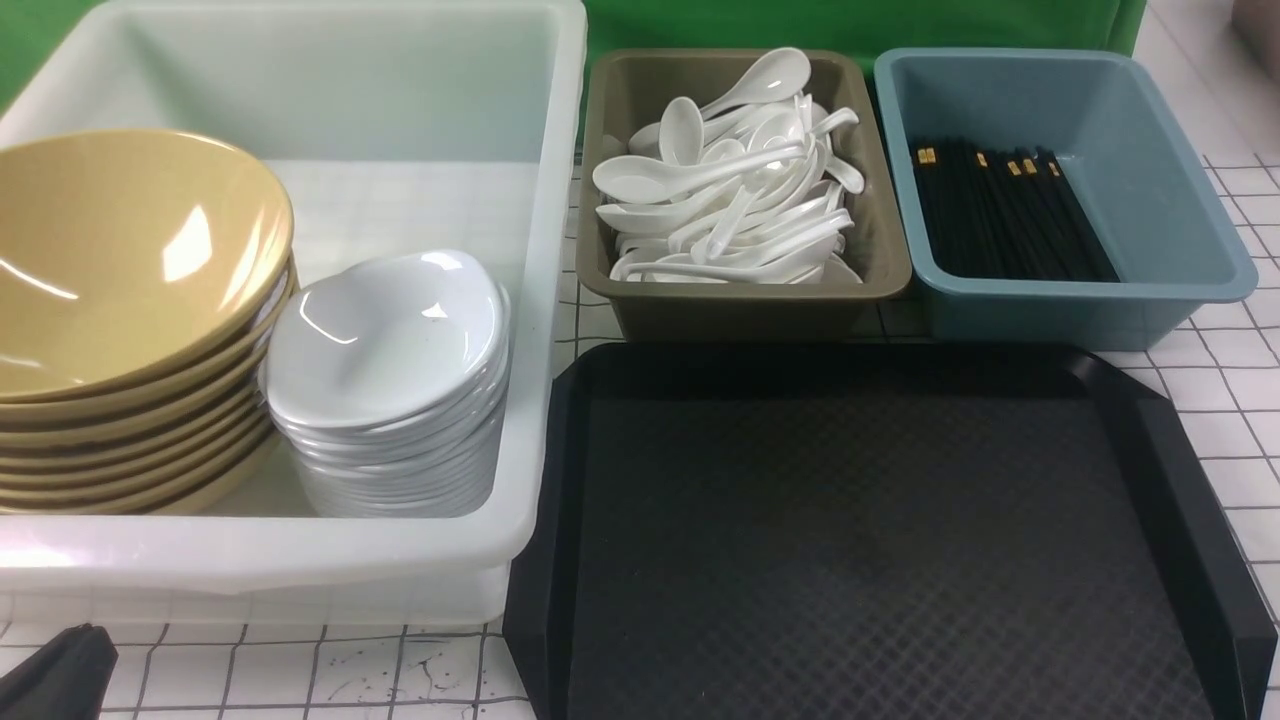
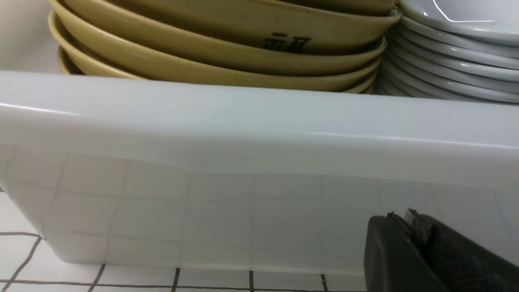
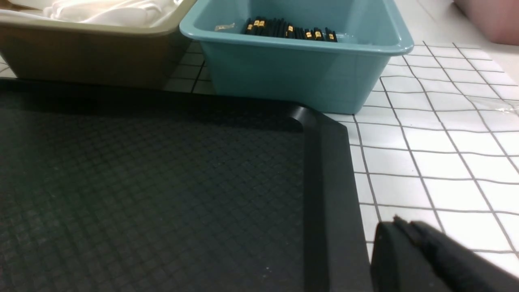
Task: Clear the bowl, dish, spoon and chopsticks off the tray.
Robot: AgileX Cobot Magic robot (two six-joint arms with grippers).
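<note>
Dark, unreadable characters on a stacked yellow bowl (image 2: 227, 52)

Both grippers closed or nearly so, held low at the near edge of the scene

The left gripper (image 2: 409, 227) is seen with its jaws pressed together and nothing held between them; only its dark tip (image 1: 62, 665) is caught in the front view's near-left corner. The right gripper (image 3: 401, 229) is nearly closed, and is shown only by its own wrist camera.
</note>
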